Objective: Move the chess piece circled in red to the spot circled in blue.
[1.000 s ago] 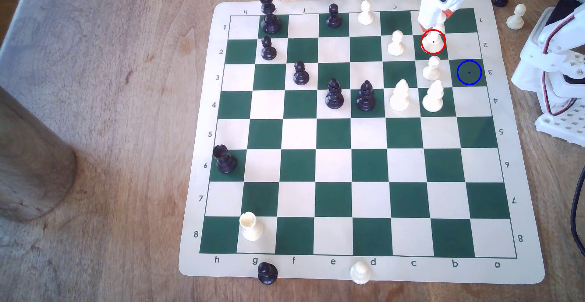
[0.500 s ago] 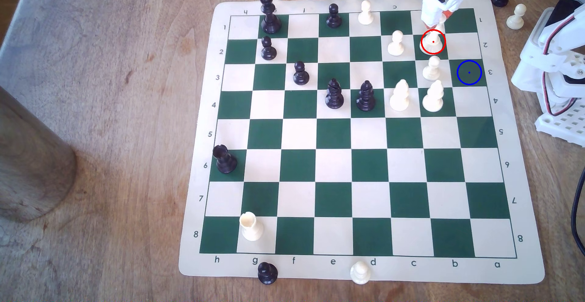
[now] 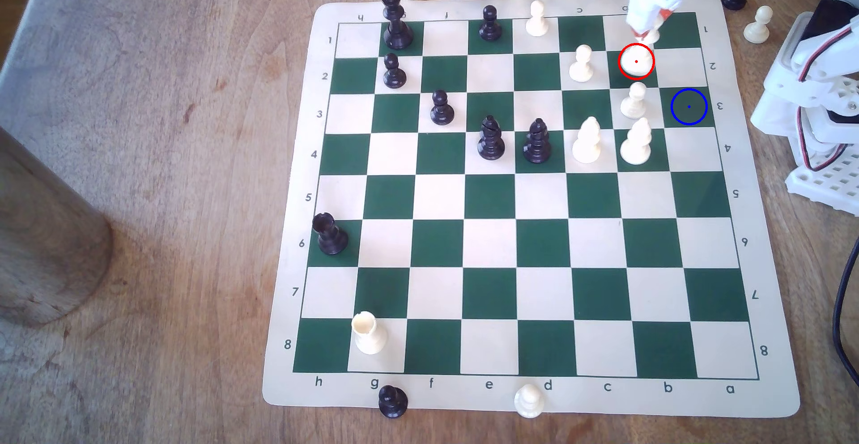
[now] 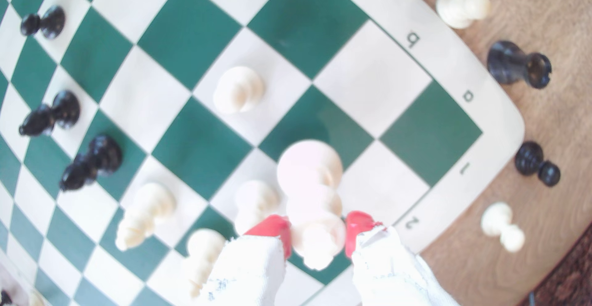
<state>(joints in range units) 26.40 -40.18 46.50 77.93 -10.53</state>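
The chess piece circled in red [image 3: 636, 62] is a tall cream-white piece. Its round base shows inside the red ring on a green square near the board's far right corner in the exterior view. My gripper [image 3: 644, 30] is shut on its upper part from above. In the wrist view the piece [image 4: 312, 190] hangs between my red fingertips [image 4: 272, 227], its base off the board with a shadow beneath, and my gripper [image 4: 318, 233] clamps its crown end. The spot circled in blue [image 3: 689, 106] is a bare green square one row nearer and one column to the exterior view's right.
A white pawn [image 3: 633, 100] stands just in front of the held piece, left of the blue spot. Two white bishops [image 3: 636, 143] [image 3: 586, 142] stand nearer. Another white pawn [image 3: 581, 64] is to the left. Captured pieces line the far edge. The arm's base [image 3: 822, 114] is at right.
My gripper has risen and drifted slightly toward the exterior view's right. The held piece has come up with it, so its round base now faces the camera inside the red ring.
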